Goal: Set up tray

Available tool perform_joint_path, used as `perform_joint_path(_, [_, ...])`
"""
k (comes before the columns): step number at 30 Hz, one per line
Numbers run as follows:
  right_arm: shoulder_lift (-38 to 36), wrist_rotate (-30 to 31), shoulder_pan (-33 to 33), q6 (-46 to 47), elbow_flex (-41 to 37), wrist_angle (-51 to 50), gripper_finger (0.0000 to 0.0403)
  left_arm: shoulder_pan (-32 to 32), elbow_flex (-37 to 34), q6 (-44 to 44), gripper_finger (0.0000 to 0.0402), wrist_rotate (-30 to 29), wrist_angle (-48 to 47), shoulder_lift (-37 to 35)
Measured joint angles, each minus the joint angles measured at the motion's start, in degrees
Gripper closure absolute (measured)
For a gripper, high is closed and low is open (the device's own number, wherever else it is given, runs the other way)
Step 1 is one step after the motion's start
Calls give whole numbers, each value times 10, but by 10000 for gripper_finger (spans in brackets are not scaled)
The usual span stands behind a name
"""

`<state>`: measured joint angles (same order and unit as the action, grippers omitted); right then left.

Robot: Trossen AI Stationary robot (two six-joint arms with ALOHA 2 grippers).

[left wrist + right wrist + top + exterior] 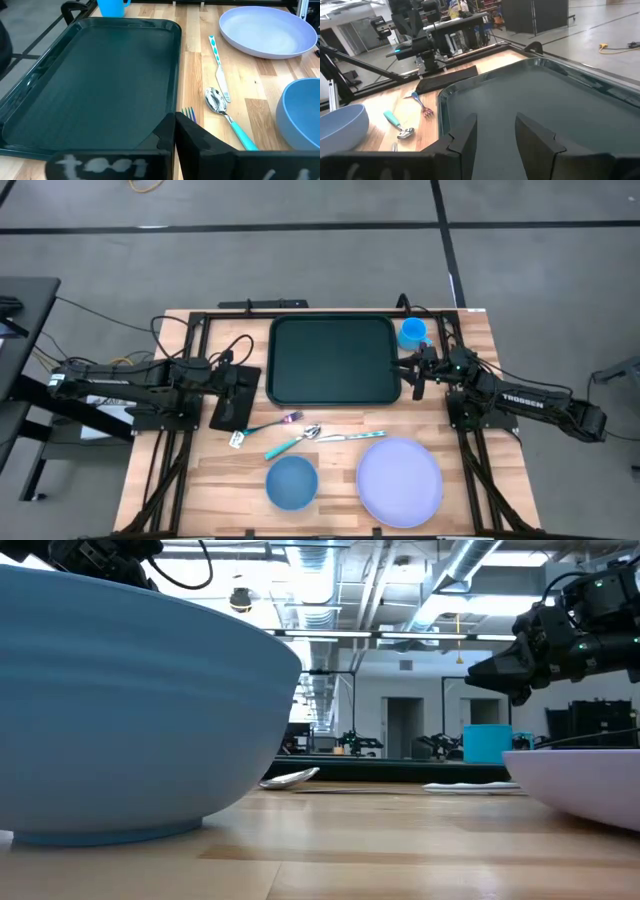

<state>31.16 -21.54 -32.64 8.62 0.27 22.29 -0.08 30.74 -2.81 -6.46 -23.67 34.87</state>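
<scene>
Right pincer (413,374) hovers at the right edge of the tray (333,360), fingers parted, gripping nothing. Left pincer (252,380) sits clenched at the tray's left edge. Farther back, a blue cup (413,333) stands beside the tray's far right corner on the surface (330,480).

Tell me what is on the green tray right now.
Nothing lies on the tray; its whole floor shows bare. The right gripper hovers open over one edge. What is under the tray is hidden.
</scene>
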Motion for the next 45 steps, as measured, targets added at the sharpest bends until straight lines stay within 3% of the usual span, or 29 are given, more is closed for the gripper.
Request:
perform_joint_path(31, [0, 0, 0, -3, 0, 0, 280, 0, 0, 0, 401, 0, 0, 0])
perform_joint_path(41, [0, 7, -1, -174, 6, 5, 280, 0, 0, 0, 401, 0, 3, 0])
perform_joint_path(45, [0, 1, 11, -151, 11, 19, 280, 0, 0, 7, 401, -3, 14, 0])
